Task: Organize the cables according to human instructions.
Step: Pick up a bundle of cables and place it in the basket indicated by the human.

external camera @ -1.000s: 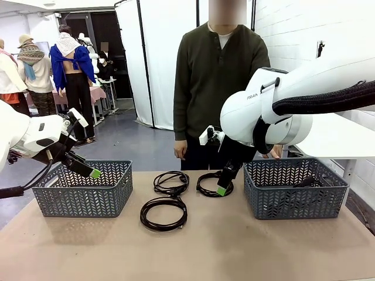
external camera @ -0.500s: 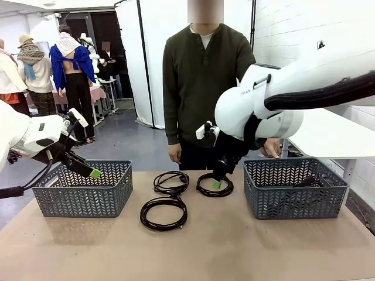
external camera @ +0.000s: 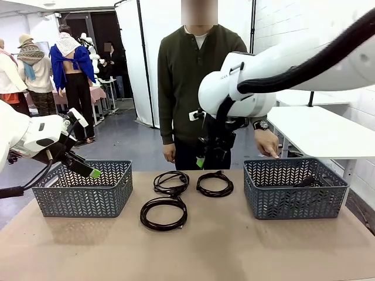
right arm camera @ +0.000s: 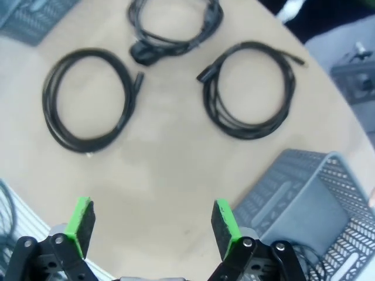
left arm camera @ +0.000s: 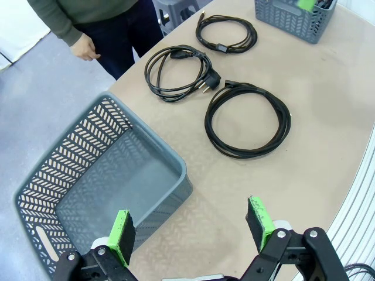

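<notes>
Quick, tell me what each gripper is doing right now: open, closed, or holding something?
Left gripper: open, holding nothing.
Right gripper: open, holding nothing.

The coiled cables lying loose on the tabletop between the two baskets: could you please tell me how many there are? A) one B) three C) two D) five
B: the front view shows a near coil, a far left coil and a far right coil lying on the table.
</notes>
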`<state>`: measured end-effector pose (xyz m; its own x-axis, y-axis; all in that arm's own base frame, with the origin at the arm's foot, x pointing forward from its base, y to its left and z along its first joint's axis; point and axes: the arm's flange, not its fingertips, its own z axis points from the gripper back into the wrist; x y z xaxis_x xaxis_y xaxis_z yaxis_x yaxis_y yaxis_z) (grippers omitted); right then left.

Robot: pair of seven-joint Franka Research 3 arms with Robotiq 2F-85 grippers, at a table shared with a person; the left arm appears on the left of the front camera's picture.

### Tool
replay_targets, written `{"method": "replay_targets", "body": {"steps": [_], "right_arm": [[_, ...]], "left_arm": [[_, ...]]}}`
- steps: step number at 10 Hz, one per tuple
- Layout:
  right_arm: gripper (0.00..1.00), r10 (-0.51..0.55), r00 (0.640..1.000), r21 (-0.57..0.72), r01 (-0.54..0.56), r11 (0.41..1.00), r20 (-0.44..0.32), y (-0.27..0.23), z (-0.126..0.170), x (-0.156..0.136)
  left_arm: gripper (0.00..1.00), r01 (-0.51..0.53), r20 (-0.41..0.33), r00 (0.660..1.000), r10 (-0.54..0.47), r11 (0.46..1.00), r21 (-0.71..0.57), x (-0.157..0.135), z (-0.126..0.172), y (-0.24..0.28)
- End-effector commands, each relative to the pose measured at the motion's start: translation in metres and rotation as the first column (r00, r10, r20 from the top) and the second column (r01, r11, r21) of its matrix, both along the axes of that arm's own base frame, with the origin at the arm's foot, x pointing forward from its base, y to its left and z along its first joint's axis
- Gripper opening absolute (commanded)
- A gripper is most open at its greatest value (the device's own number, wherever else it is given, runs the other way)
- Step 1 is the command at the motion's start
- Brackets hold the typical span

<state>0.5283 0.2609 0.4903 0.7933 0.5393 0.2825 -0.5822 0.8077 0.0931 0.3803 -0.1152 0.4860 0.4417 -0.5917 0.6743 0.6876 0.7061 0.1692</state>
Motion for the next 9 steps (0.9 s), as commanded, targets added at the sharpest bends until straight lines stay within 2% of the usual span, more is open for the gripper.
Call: {"method": "replay_targets", "body": {"steps": [1,5,9], "right_arm": [[1.0,-0.101,0.994,-0.004,0.101,0.995,-0.051,0.019,-0.003,0.041],[1.0,-0.267,0.961,-0.027,0.266,0.964,-0.068,0.023,-0.026,0.1],[1.0,-0.298,0.952,-0.038,0.296,0.954,-0.067,0.02,-0.045,0.117]], "left_arm": [[1.0,-0.012,-0.004,1.0,0.012,1.0,-0.011,0.001,-0.001,0.0],[1.0,-0.012,-0.004,1.0,0.012,1.0,-0.011,0.001,-0.001,0.0],[1.0,-0.012,-0.004,1.0,0.012,1.0,-0.011,0.001,-0.001,0.0]]}}
